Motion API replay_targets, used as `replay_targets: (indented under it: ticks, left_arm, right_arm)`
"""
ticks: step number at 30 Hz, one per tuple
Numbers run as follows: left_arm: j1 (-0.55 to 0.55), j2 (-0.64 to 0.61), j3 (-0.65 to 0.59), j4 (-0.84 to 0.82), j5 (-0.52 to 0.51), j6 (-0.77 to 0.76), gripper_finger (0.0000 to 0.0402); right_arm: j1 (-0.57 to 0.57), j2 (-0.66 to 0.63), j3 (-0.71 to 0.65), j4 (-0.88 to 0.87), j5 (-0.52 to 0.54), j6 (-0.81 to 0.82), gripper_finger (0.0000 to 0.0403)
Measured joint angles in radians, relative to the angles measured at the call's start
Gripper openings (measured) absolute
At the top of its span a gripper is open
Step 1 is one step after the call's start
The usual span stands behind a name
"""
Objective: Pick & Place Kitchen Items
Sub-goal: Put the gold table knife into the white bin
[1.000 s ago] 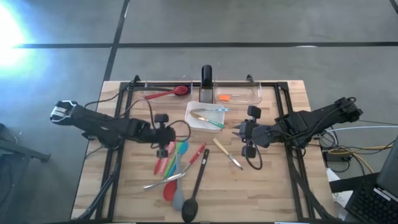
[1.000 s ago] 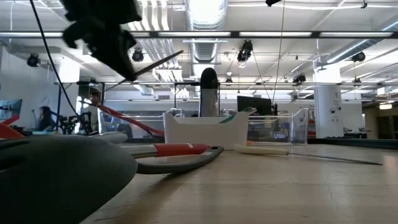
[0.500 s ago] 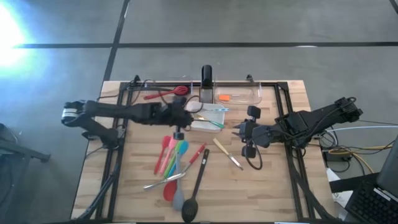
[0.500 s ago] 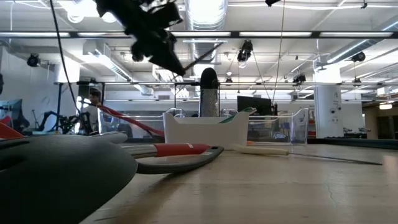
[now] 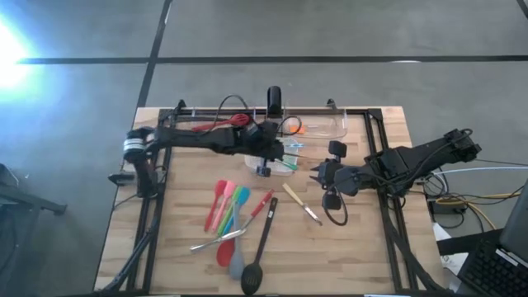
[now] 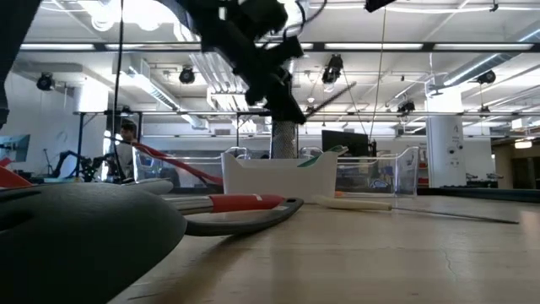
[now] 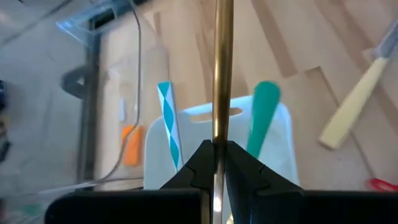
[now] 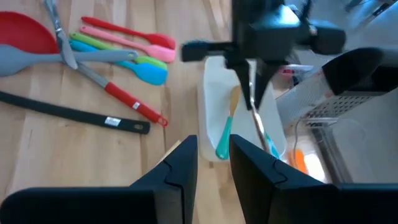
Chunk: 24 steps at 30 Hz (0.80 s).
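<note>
My left gripper [image 5: 266, 158] hangs above the white square dish [image 5: 285, 167], shut on a slim metal utensil [image 7: 221, 68]. In the dish lie a teal-handled utensil [image 7: 261, 118] and a blue-and-white striped one [image 7: 168, 118]. Several kitchen items lie on the wood nearer the front: coloured silicone spoons [image 5: 227, 202], a red-handled tool [image 5: 262, 205], a black spoon [image 5: 257, 256] and a cream-handled knife [image 5: 301, 204]. My right gripper [image 5: 317, 175] waits to the right of the dish, open, with nothing between its fingers. My left gripper pinches the metal utensil's thin shaft [image 7: 219, 146] between its two fingertips. The utensil runs on ahead of the fingers, at a steep angle to them. Seen from the right wrist view, the fingers [image 8: 252, 62] come from above, slanting down. The utensil [image 6: 331, 95] is tilted and clear of the dish.
Two clear bins stand along the far edge: the left one [image 5: 216, 125] holds a red utensil, the right one [image 5: 318, 126] an orange piece. A dark upright post [image 5: 273, 101] stands between them. Bare wood lies at the front right [image 5: 355, 247].
My left gripper has travelled toward the table's right edge and a little toward the far edge, from above the coloured spoons to above the white dish. It has stayed shut on the metal utensil, which has come along clear of the table.
</note>
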Motion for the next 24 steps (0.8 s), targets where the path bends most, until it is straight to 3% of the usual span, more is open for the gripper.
replay_targets:
  ticks: [5, 24]
  left_arm:
    - [0.064, 0.063, 0.003, 0.054, 0.113, 0.011, 0.0021]
    - [0.141, 0.098, -0.103, 0.116, 0.222, 0.025, 0.0021]
  right_arm:
    - [0.000, 0.000, 0.000, -0.043, -0.009, 0.017, 0.0091]
    - [0.000, -0.001, -0.003, -0.049, -0.007, 0.018, 0.0081]
